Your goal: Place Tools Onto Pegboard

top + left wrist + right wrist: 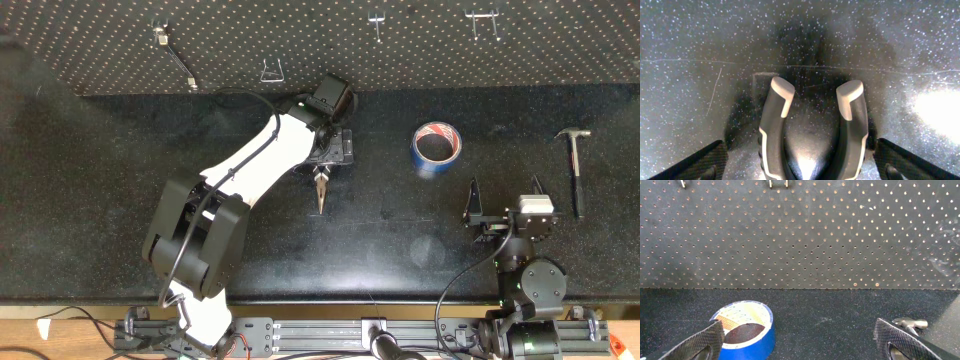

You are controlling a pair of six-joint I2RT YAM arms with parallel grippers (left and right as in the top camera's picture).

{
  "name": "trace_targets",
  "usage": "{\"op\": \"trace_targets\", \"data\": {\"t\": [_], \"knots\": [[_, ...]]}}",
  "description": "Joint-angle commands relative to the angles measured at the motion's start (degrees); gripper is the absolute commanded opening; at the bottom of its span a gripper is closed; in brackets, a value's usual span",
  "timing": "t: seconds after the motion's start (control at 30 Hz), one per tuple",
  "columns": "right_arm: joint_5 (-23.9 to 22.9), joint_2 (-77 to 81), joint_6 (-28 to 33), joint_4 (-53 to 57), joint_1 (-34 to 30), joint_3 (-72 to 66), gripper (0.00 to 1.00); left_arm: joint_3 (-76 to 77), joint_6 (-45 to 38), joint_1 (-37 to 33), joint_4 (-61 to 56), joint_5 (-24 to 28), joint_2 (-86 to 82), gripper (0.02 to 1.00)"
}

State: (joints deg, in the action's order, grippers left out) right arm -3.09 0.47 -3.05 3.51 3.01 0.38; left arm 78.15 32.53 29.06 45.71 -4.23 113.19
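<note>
pliers [776, 125] lie closest to us, flat on the black table [90, 170]. their 2 grey handles point toward the pegboard [420, 45] and their sharp nose points back toward the arms. our left gripper [331, 150] is low over the handles with its 2 fingers wide apart, 1 on each side, not squeezing them. our right gripper [505, 195] sits near its own base with its fingers spread wide too. a blue roll of tape [437, 147] rests on the table near the pegboard, between the 2 grippers. a hammer [575, 170] lies far to the right, head toward the pegboard. some metal hooks [272, 72] stick out of the pegboard.
</note>
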Motion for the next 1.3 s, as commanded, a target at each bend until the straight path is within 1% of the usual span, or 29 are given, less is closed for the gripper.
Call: {"op": "trace_targets", "data": {"t": [0.03, 0.13, 0.3, 0.43, 0.53, 0.63, 0.67, 0.77, 0.83, 0.87, 0.9, 0.97, 1.1, 1.13, 1.2, 1.3], "knots": [[-0.74, -0.31, 0.81, 0.33, -0.31, -0.13, 0.978, 0.5, -0.22, 0.22, -0.15, 0.0, 0.55, 0.608], [-0.74, -0.31, 0.81, 0.33, -0.31, -0.13, 0.978, 0.5, -0.22, 0.22, -0.17, -0.04, 0.55, 0.597], [-0.76, -0.31, 0.81, 0.33, -0.31, -0.13, 0.978, 0.5, -0.17, 0.22, -0.35, -0.07, 0.55, 0.511], [-0.74, -0.31, 0.81, 0.33, -0.31, -0.13, 0.978, 0.5, -0.2, 0.22, -0.35, -0.07, 0.55, 0.511], [-0.74, -0.31, 0.81, 0.33, -0.31, -0.13, 0.978, 0.5, -0.2, 0.22, -0.37, -0.07, 0.55, 0.481], [-0.74, -0.31, 0.81, 0.33, -0.31, -0.13, 0.978, 0.52, -0.2, 0.22, -0.37, -0.09, 0.55, 0.481], [-0.74, -0.31, 0.81, 0.33, -0.31, -0.13, 0.978, 0.52, -0.22, 0.22, -0.37, -0.13, 0.55, 0.45], [-0.76, -0.31, 0.81, 0.33, -0.31, -0.13, 0.978, 0.52, -0.22, 0.22, -0.35, -0.28, 0.55, 0.229], [-0.74, -0.31, 0.81, 0.33, -0.31, -0.13, 0.978, 0.52, -0.22, 0.22, -0.33, -0.31, 0.55, 0.167], [-0.74, -0.31, 0.81, 0.33, -0.31, -0.13, 0.978, 0.52, -0.22, 0.22, -0.33, -0.31, 0.55, 0.042], [-0.74, -0.31, 0.81, 0.33, -0.31, -0.13, 0.978, 0.52, -0.22, 0.22, -0.13, -0.28, 0.55, 0.027], [-0.74, -0.31, 0.81, 0.33, -0.31, -0.13, 0.978, 0.63, 0.04, 0.22, 1.49, 0.63, 0.42, 0.029], [-0.74, -0.31, 0.81, 0.33, -0.31, -0.13, 0.978, 1.44, -0.17, 0.22, 2.29, 0.35, -2.56, 0.027], [-0.74, -0.31, 0.81, 0.33, -0.31, -0.13, 0.98, 1.81, -2.43, 0.22, 2.16, 0.17, -5.16, 0.027], [-0.74, -0.31, 0.81, 0.33, -0.31, -0.13, 0.978, 1.81, -5.53, 0.22, 2.19, -0.98, -8.5, 0.027], [-0.74, -0.31, 0.81, 0.33, -0.31, -0.13, 0.978, 1.79, -6.82, 0.22, 4.81, -6.14, -15.04, 0.027]]}}
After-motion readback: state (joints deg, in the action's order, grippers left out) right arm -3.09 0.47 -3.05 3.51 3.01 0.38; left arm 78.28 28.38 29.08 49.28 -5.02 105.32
